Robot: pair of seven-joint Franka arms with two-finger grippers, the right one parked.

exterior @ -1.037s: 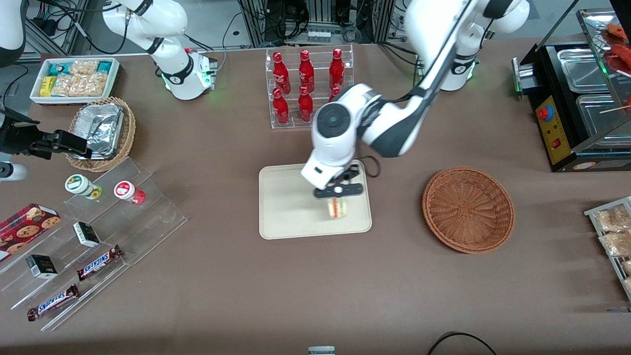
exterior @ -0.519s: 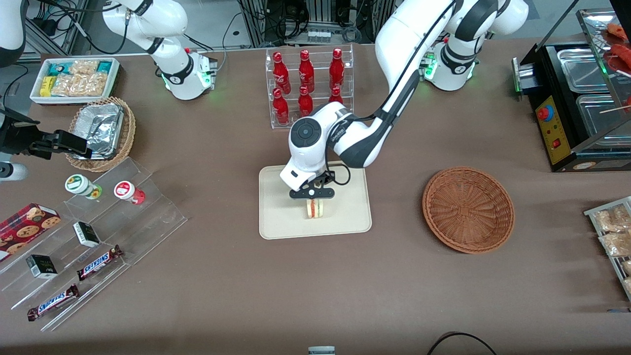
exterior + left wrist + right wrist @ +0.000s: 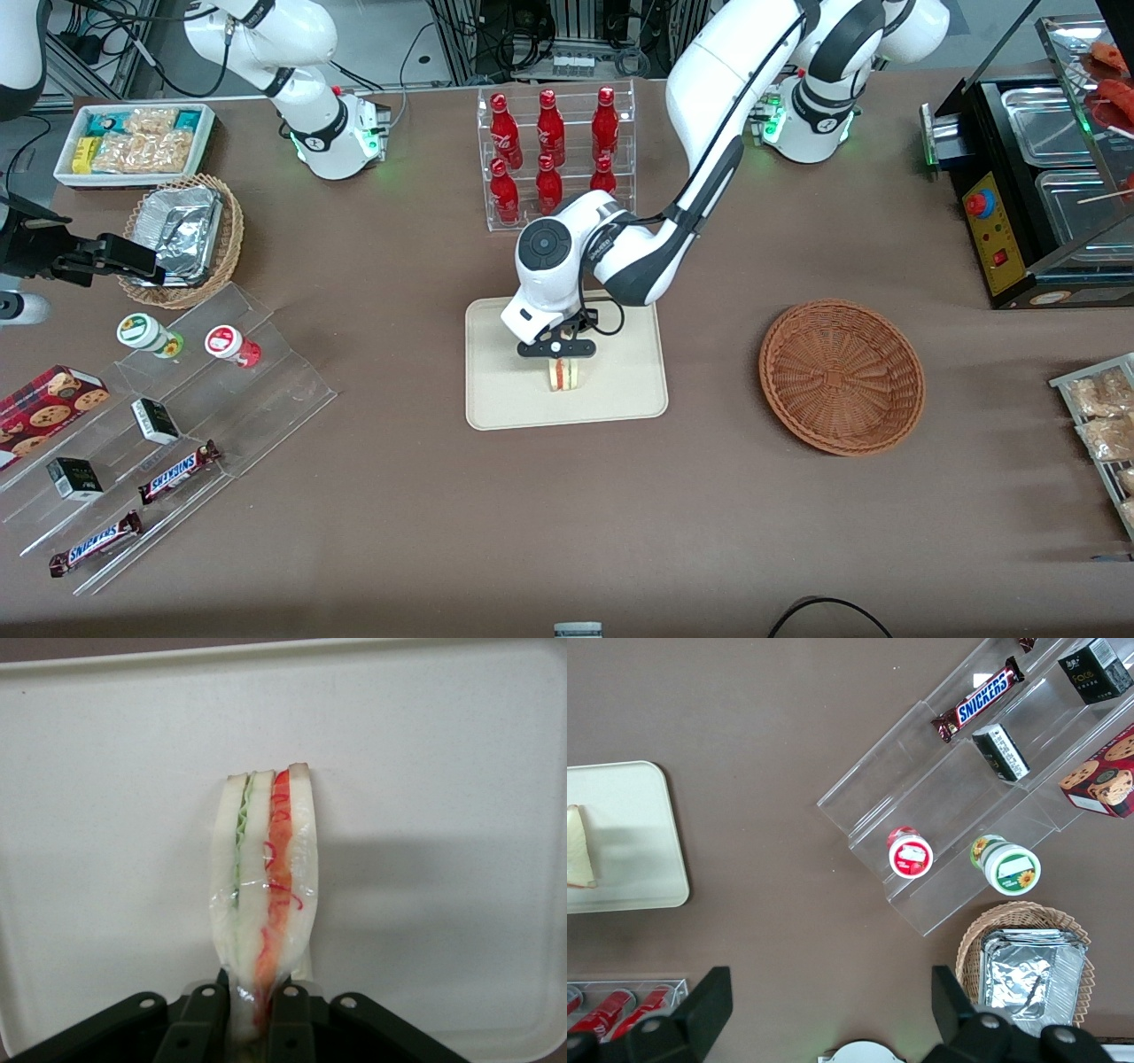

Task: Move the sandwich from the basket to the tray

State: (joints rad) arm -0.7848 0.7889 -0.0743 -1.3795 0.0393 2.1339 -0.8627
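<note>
Left arm's claw (image 3: pixel 556 347) gripping the wrapped sandwich (image 3: pixel 564 375) upright over the cream tray (image 3: pixel 496 390), wicker basket (image 3: pixel 842 376) well apart on the counter (image 3: pixel 567 514)

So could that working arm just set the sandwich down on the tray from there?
Probably yes. The gripper is shut on the sandwich and hangs right over the tray. The tray under the sandwich looks bare, so nothing seems to block lowering and letting go.

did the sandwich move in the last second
Yes. The sandwich, pinched in the gripper, has shifted across the tray away from the basket, from near the tray's basket-side edge to about its middle.
</note>
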